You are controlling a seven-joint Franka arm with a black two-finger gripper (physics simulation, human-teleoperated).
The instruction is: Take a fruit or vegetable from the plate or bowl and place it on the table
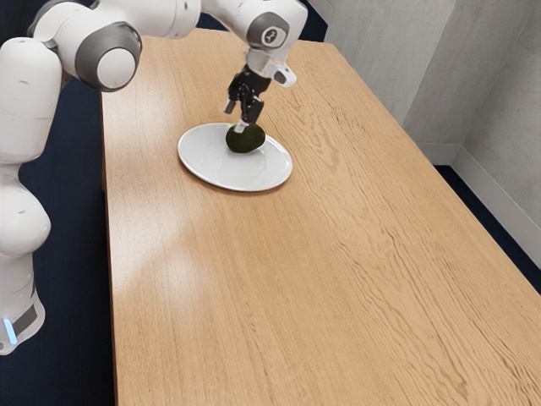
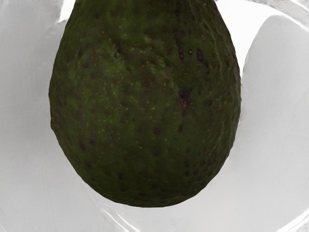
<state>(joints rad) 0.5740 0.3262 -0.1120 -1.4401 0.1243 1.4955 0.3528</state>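
Observation:
A dark green avocado (image 1: 246,139) rests on the white plate (image 1: 211,168), toward the plate's far side in the exterior view. My black gripper (image 1: 236,118) is just above it, with its two fingers standing apart. One fingertip overlaps the top of the avocado in the exterior view; the other is farther back, beside the fruit's upper left. Whether either touches the skin cannot be told. In the wrist view the avocado (image 2: 145,111) lies directly under my hand, large and speckled, with the pale plate (image 2: 270,145) around it.
The wooden table (image 1: 237,288) extends around the plate, with bare wood on the exterior view's right and toward the camera. Its long edge runs along the exterior view's left, near the arm's base. Grey walls (image 1: 439,76) stand beyond the table.

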